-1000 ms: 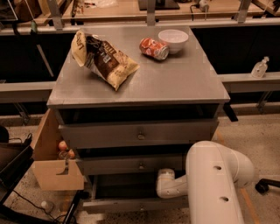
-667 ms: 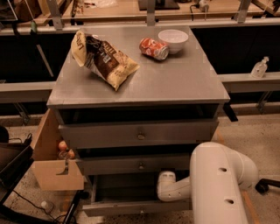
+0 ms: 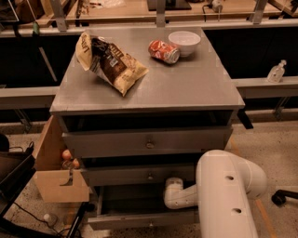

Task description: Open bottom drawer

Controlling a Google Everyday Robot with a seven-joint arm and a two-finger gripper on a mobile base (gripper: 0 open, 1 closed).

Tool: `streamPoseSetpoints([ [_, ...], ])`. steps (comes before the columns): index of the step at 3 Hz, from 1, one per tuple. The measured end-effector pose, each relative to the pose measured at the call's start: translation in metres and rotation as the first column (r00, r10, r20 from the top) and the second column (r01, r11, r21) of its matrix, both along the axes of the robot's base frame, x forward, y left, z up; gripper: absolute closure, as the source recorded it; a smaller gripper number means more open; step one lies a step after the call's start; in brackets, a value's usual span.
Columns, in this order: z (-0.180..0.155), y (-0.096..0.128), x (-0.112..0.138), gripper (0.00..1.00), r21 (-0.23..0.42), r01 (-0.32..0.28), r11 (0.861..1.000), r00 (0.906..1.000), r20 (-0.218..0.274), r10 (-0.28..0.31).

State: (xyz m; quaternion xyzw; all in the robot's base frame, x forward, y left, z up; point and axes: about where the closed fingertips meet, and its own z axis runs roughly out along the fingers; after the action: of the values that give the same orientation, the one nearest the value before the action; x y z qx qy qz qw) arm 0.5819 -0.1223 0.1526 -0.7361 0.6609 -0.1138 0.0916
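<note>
The bottom drawer (image 3: 139, 219) stays pulled out, barely shifting (task looks nearly done). The hand (image 3: 170, 196) lingers just above it; whether it grips, I cannot tell.

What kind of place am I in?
Probably a robotics lab or workshop: grey drawer cabinet holding a chip bag, wooden workbenches behind, cardboard box beside it. The end effector is low at the bottom drawer.

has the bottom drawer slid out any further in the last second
Yes, slightly. The bottom drawer sticks out slightly further past the middle drawer above it. The gripper sticks out to the left of the arm's white wrist, over the open drawer.
</note>
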Motion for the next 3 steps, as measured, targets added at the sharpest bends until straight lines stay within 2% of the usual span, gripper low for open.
streamPoseSetpoints([
  [1,0.001,0.008,0.026,1.00,0.012,-0.014,1.000,0.9987,0.048,0.013],
  [2,-0.001,0.014,0.035,1.00,0.031,-0.034,0.999,0.9985,0.045,0.032],
  [3,-0.007,0.019,0.017,1.00,0.049,-0.054,0.997,0.9982,-0.021,0.055],
])
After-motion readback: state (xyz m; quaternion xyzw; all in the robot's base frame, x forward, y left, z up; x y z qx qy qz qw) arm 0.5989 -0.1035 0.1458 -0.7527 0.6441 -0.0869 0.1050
